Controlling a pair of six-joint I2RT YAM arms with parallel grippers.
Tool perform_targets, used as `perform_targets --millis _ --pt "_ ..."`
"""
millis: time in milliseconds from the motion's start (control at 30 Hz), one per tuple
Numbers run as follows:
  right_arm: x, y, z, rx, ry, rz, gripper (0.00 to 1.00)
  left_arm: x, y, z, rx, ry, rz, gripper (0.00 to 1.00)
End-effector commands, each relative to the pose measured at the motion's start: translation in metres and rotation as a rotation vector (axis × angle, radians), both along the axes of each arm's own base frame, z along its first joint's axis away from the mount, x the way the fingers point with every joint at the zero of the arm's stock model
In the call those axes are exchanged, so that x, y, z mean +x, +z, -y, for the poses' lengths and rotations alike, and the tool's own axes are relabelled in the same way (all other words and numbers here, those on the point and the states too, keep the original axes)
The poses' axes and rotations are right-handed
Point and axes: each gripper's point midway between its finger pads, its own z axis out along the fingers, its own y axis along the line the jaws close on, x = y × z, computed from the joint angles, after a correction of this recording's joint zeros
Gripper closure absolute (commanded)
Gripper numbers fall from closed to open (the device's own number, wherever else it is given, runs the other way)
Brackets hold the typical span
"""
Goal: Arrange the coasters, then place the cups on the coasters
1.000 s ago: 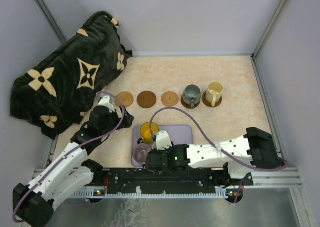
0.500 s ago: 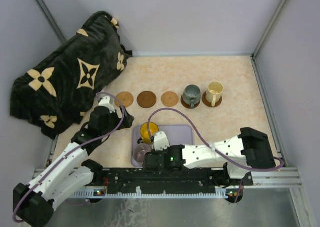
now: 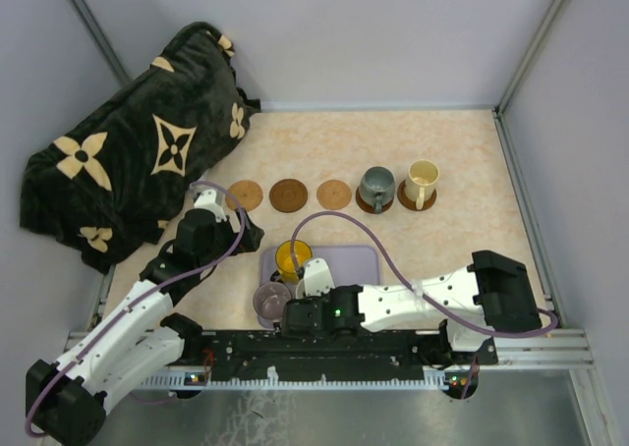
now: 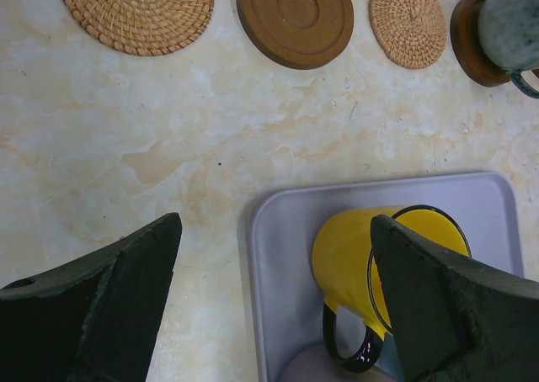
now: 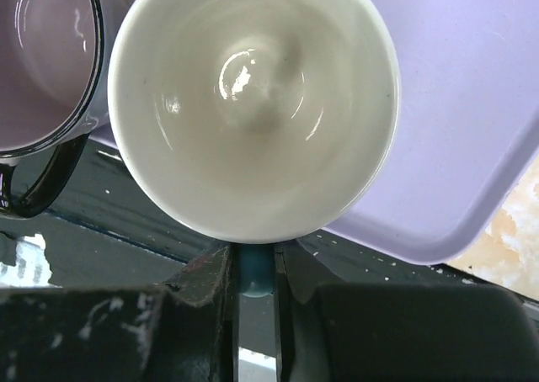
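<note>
Three bare coasters [image 3: 244,195] [image 3: 289,195] [image 3: 334,194] lie in a row; further right in the same row, two more carry the grey-green cup [image 3: 376,186] and the cream cup [image 3: 423,181]. The yellow cup [image 4: 379,256] stands on the lavender tray [image 4: 278,230], and the mauve cup [image 3: 271,299] is at the tray's near left corner. My right gripper [image 5: 255,260] is shut on the light blue handle [image 5: 255,274] of the white cup [image 5: 253,104]. My left gripper [image 4: 278,298] hangs open over the table just off the tray's back left corner, beside the yellow cup.
A dark cushion with cream flower shapes [image 3: 138,141] fills the back left corner. Grey walls and metal posts close in the table. The black rail [image 3: 324,353] with the arm bases runs along the near edge, right under the tray.
My right gripper has closed on the white cup's blue handle. The mauve cup has shifted left and nearer, toward the tray's corner. The left arm has not moved.
</note>
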Motion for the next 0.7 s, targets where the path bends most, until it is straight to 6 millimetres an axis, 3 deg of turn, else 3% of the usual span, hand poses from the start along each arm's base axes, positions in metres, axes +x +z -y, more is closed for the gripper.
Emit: perform_targets --millis 0,267,467,667 --pt "0.008 0.013 0.001 0.004 -0.029 0.062 1.00 0.001 0.004 0.004 -0.030 -0.004 0.022 0.01" --pt "0.024 0.041 0.019 0.053 -0.118 0.162 1.00 0.004 0.003 0.006 -0.033 -0.009 0.017 0.01" --pt "0.045 0.075 0.037 0.083 -0.189 0.281 1.00 0.006 0.003 0.008 -0.033 -0.010 0.019 0.01" --pt "0.080 0.100 0.045 0.099 -0.242 0.348 1.00 0.009 0.002 0.010 -0.033 -0.014 0.017 0.01"
